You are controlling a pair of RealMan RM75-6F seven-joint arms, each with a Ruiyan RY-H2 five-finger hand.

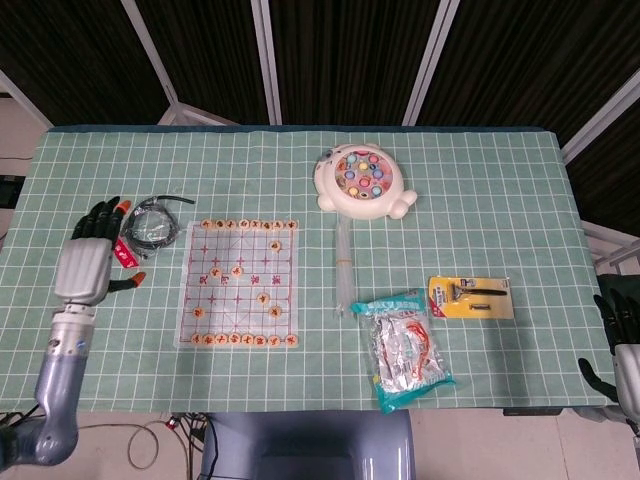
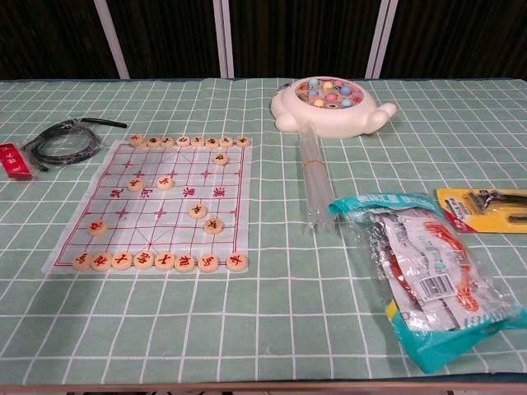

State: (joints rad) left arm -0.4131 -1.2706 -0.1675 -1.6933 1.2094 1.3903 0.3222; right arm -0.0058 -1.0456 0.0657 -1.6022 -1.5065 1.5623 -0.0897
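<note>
The left hand (image 1: 84,262) hovered over the table's (image 1: 470,180) left edge with its fingers spread apart and nothing in them; it showed only in the head view. The things nearest it were a coiled black cable (image 1: 150,221) and a small red packet (image 1: 124,252), both lying just left of the chess board (image 1: 241,283). The cable sat beside the board's far left corner, and the packet touched or slightly overlapped the near side of the coil.

The cable looked light and limp. It would probably sag and uncoil if lifted by one strand, so a grasp across the bundled loops would likely hold it best. The packet seemed flat, thin and light, hard to pinch off the cloth except by an edge. The round chess pieces (image 1: 247,225) on the board appeared small, smooth and easily knocked, so any reach near that corner called for care.

The right hand (image 1: 622,335) showed at the frame edge far to the right of the board, beyond the table; its fingers were straight, with the thumb well apart from them.
</note>
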